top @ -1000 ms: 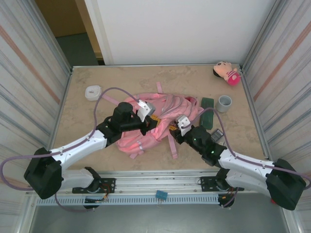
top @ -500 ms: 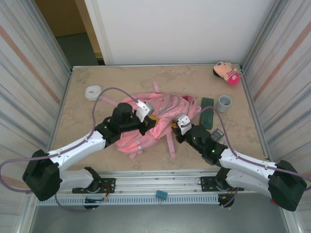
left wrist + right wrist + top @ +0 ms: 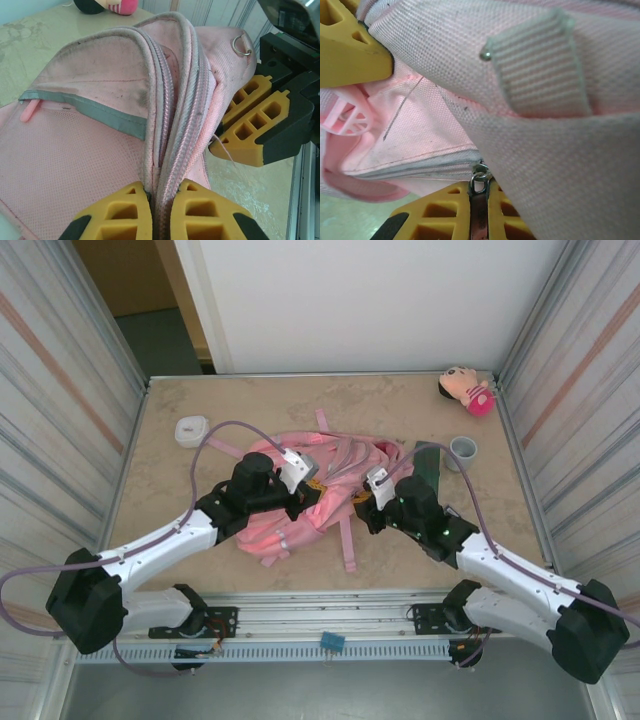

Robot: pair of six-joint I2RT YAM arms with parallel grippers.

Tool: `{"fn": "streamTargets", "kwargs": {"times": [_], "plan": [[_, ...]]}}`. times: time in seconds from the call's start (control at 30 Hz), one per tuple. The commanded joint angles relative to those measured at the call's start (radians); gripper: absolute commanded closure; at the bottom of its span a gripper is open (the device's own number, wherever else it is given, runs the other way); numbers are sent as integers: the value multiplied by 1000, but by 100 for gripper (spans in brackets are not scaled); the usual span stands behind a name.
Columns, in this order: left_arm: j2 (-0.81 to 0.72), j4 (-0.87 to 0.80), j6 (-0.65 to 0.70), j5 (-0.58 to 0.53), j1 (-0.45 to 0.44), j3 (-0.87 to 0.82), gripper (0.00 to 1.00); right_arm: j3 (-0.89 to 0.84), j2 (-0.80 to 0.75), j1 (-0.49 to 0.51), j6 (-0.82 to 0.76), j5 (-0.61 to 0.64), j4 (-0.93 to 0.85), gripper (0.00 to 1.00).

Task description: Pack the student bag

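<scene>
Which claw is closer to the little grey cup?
Right. The right claw is shut on the zipper pull of the bag, with the cup beyond it to the right. The left claw pinches the bag farther left.

Marbled beige table, pink student bag at centre, white roll, plush doll, grey cup

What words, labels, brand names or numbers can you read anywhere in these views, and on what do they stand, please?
None can be read.
The student bag shows plain pink fabric, zips and webbing, with no print.
The plush doll, the grey cup and the white roll are too small to show any lettering.
</scene>
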Motion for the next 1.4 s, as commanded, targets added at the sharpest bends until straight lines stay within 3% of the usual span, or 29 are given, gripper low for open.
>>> {"fn": "streamTargets", "kwargs": {"times": [0.0,0.37,0.57,0.67,0.87,1.07,1.37], "plan": [[-24,45,8,11,4,27,98,63,23,-14,124,-121,-92,100],[-27,30,9,0,4,23,96,96,67,-98,315,-277,-120,100],[-34,24,15,-7,3,22,96,120,53,-100,308,-149,-198,100],[-34,19,22,-13,3,21,97,116,39,-98,279,-172,-188,100],[-34,45,7,13,4,21,97,121,72,-15,254,-98,-165,100],[-45,62,-5,46,4,25,98,87,91,28,251,12,-80,91],[-81,102,-28,76,4,6,98,58,121,45,251,56,17,81]]}}
